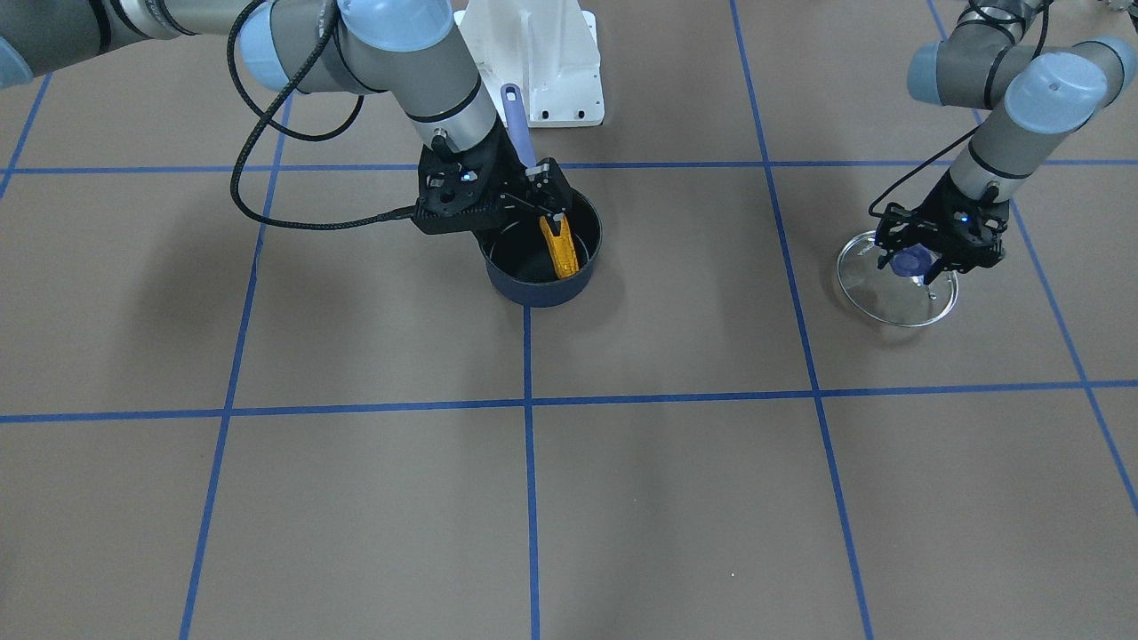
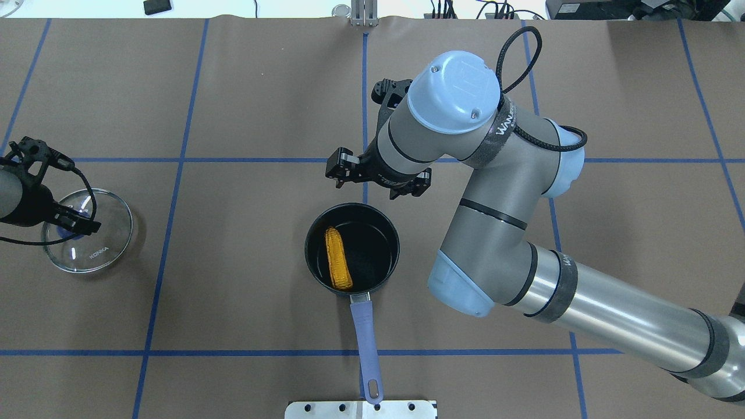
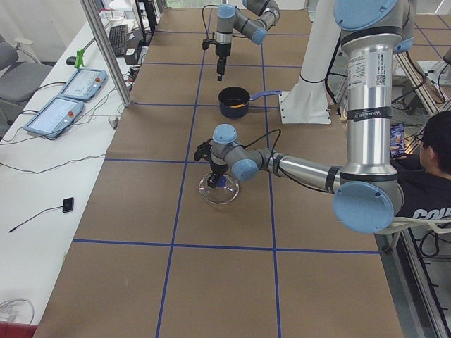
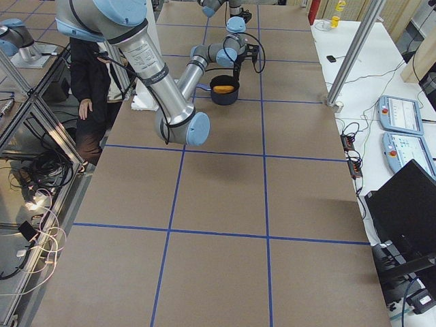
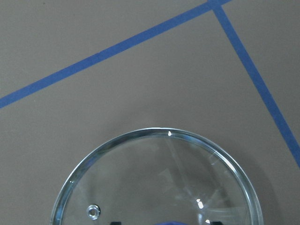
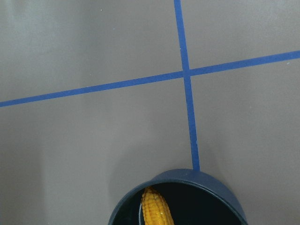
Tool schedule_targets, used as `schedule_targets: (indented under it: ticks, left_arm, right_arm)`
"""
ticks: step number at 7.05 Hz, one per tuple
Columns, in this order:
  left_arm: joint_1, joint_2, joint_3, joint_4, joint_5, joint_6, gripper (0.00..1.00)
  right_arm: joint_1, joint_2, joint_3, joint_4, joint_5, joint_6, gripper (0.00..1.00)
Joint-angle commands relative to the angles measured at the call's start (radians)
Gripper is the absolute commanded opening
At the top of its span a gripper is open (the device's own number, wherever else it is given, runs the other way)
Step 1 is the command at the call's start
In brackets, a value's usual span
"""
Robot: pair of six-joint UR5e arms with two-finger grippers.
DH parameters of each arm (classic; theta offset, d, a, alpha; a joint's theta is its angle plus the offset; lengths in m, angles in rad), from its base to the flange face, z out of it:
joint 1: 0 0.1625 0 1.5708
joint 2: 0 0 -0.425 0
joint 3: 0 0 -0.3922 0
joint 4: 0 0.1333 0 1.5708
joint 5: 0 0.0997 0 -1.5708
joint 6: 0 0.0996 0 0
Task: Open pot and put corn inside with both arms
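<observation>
The dark blue pot (image 1: 533, 298) stands uncovered at the table's middle, its lilac handle (image 2: 364, 326) pointing at the robot. The yellow corn (image 1: 561, 251) lies inside it, along the pot's left side in the overhead view (image 2: 338, 266), and shows in the right wrist view (image 6: 156, 211). My right gripper (image 1: 551, 196) hangs just above the pot's far rim, open and empty. The glass lid (image 2: 105, 250) lies flat on the table far to the left. My left gripper (image 1: 920, 267) is low over the lid, fingers closed on its blue knob (image 5: 173, 222).
The white mounting plate (image 2: 361, 408) of the robot base sits just behind the pot handle's end. Blue tape lines (image 1: 526, 404) grid the brown table. A seated person (image 3: 433, 176) and operator desks with pendants (image 3: 67, 98) lie off the table.
</observation>
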Motion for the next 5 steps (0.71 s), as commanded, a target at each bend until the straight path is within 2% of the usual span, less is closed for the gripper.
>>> schedule_targets:
  ticks: [1, 2, 5]
  left_arm:
    - [0.0, -0.005, 0.015, -0.002, 0.001, 0.001, 0.46]
    - [0.0, -0.005, 0.017, -0.002, 0.001, 0.001, 0.5]
    - [-0.001, -0.008, 0.018, 0.0, 0.004, 0.001, 0.69]
  right_arm:
    - [0.01, -0.001, 0.008, -0.001, 0.019, 0.0, 1.0]
    - [0.01, -0.001, 0.009, -0.001, 0.02, 0.0, 1.0]
    - [0.012, -0.007, 0.014, 0.0, 0.02, 0.0, 1.0]
